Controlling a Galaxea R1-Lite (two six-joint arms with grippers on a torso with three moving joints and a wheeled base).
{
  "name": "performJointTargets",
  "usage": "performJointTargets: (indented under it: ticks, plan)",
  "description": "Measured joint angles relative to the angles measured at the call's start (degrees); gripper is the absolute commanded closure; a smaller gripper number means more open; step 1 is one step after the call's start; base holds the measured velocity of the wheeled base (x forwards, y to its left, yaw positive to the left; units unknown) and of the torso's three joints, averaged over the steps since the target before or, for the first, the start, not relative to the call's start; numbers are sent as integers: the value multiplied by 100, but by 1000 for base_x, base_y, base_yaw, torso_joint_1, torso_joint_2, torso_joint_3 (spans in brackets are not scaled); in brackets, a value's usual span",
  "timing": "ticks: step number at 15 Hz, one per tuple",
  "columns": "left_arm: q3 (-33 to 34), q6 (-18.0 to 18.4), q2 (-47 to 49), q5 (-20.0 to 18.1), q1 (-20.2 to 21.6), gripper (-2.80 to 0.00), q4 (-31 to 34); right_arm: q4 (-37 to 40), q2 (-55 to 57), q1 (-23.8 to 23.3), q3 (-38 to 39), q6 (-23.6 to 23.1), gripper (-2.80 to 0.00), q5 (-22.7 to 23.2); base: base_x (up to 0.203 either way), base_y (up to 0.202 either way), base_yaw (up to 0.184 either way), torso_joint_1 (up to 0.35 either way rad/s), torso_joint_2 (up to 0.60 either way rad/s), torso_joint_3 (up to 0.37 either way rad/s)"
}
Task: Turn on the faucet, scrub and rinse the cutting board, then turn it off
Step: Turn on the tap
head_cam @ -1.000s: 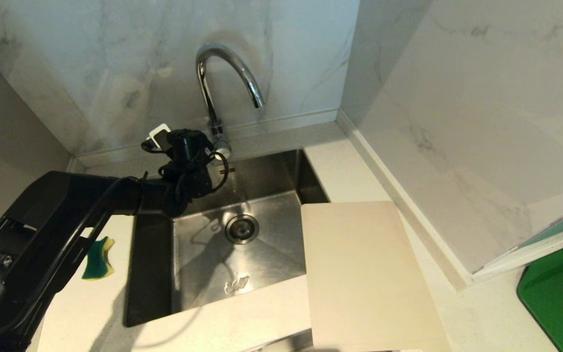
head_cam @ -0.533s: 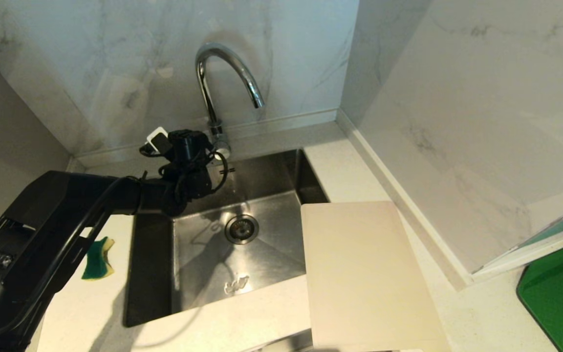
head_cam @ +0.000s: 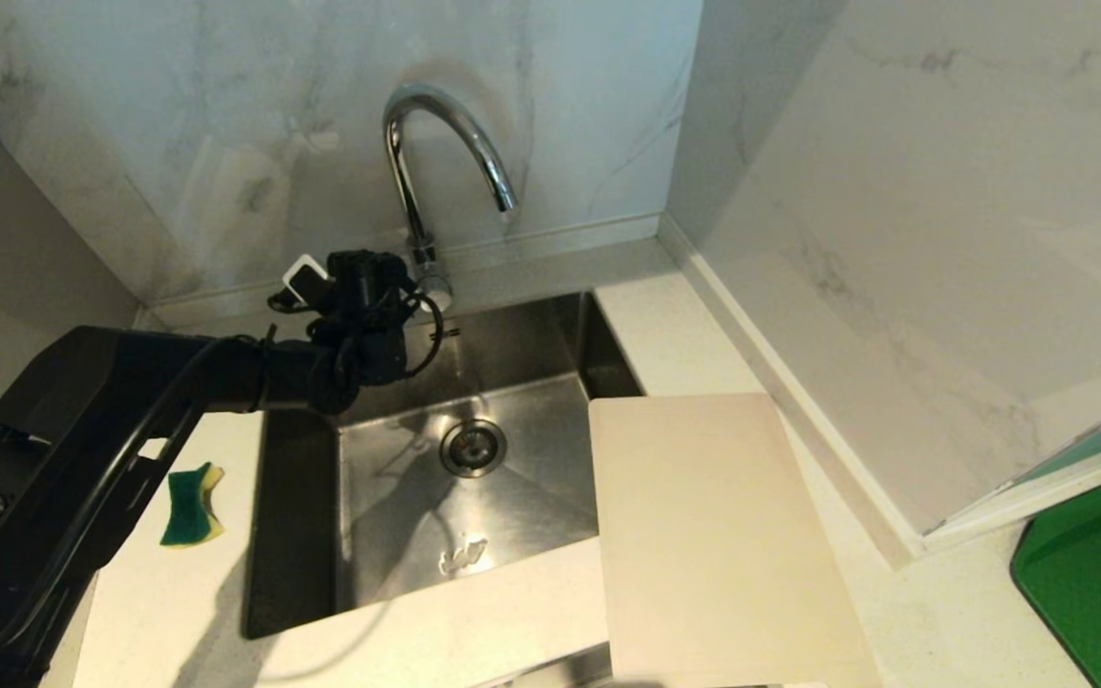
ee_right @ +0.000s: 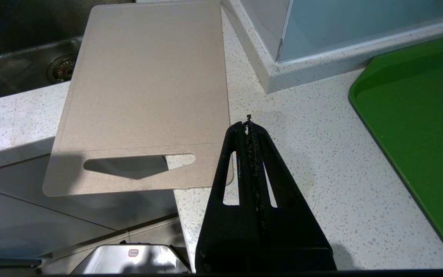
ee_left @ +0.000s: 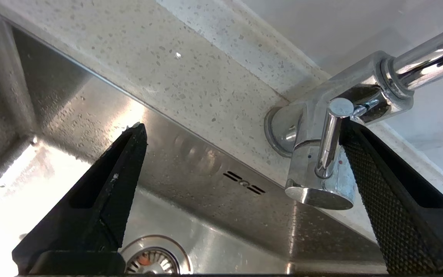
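Note:
The chrome gooseneck faucet [head_cam: 436,124] rises from the counter behind the sink. My left gripper [ee_left: 241,126] is open at the faucet's base [ee_left: 302,130]. The small side lever [ee_left: 328,142] stands between the jaws, right beside the inner pad of one finger [ee_left: 367,169], while the other finger [ee_left: 110,181] hangs over the sink. In the head view the left wrist [head_cam: 364,287] is just left of the base. No water runs. The beige cutting board [head_cam: 713,535] lies on the counter right of the sink, partly over its edge. My right gripper [ee_right: 248,120] is shut and empty above the counter, beside the board's [ee_right: 144,88] handle-slot end.
A green and yellow sponge [head_cam: 189,505] lies on the counter left of the steel sink [head_cam: 512,497], whose drain [head_cam: 472,446] sits mid-basin. A dark green mat [head_cam: 1100,573] lies at the far right, in front of a glass panel [head_cam: 1047,468]. Marble walls close the back and right.
My left wrist has rolled and edged slightly left and toward the back wall at the faucet's base, and the forearm has shifted left. The jaws stay open. The right gripper and the board have not moved.

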Motion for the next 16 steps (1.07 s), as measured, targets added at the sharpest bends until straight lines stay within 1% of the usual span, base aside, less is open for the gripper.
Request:
performJointTargets:
  ticks: [5, 7, 9, 10, 16]
  plan:
    - [3, -144, -49, -191, 9, -280, 319, 0, 0, 0, 0, -11, 0, -2, 0, 0, 0, 0, 0, 0]
    - [9, -376, -115, -336, 13, -280, 615, -2, 0, 0, 0, -6, 0, -2, 0, 0, 0, 0, 0, 0]
    - [9, -702, -224, -603, 17, -280, 1052, -2, 0, 0, 0, -6, 0, -2, 0, 0, 0, 0, 0, 0]
    - [9, -771, -267, -667, 17, -280, 1170, -2, 0, 0, 0, -9, 0, 0, 0, 0, 0, 0, 0, 0]
    - [11, -785, -333, -683, -33, -280, 1215, -2, 0, 0, 0, -9, 0, 0, 0, 0, 0, 0, 0, 0]
